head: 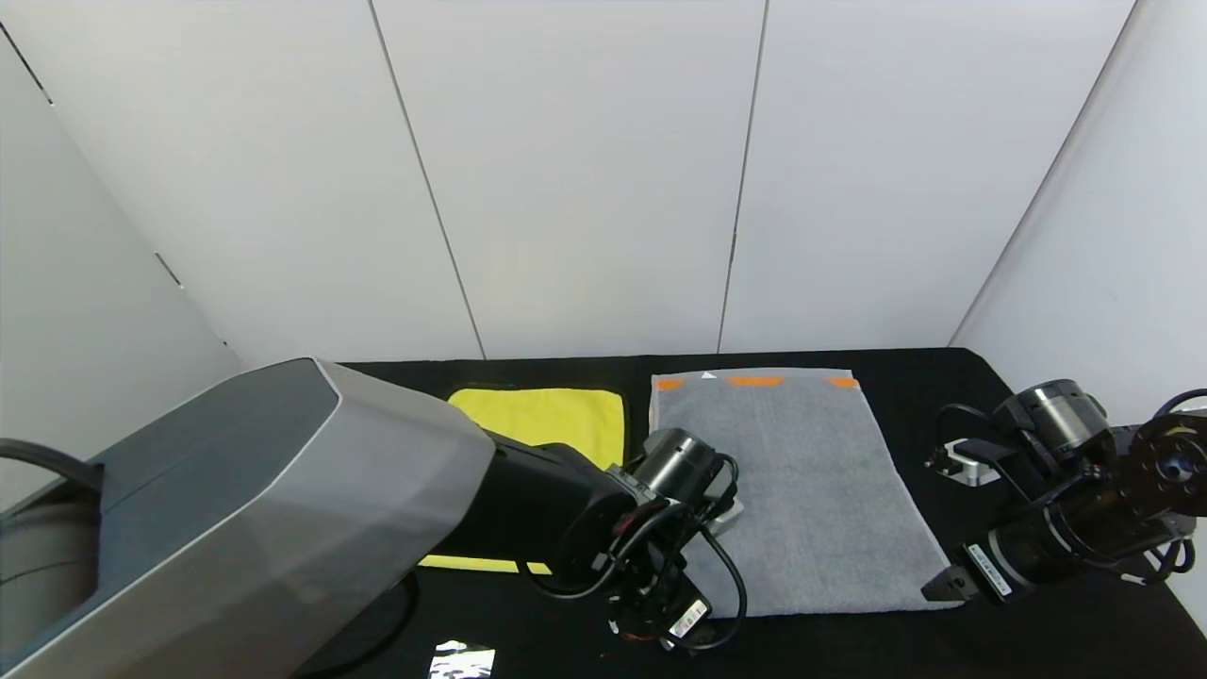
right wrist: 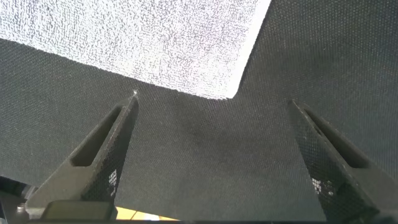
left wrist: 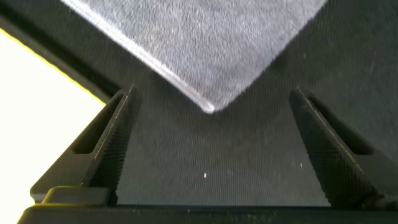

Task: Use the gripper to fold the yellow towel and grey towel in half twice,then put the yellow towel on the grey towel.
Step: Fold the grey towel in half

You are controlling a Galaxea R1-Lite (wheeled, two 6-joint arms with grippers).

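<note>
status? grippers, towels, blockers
Left gripper and right gripper open, at grey towel's near corners. Yellow towel flat beside it. Nothing blocking.

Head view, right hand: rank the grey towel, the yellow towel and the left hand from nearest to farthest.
From the right hand:
1. grey towel, its near corner just beside it.
2. left hand, at the towel's opposite near corner.
3. yellow towel, farthest, on the left.

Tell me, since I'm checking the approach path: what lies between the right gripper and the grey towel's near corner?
Only bare black table cloth separates the open right gripper from the grey towel, seen in the right wrist view.
</note>
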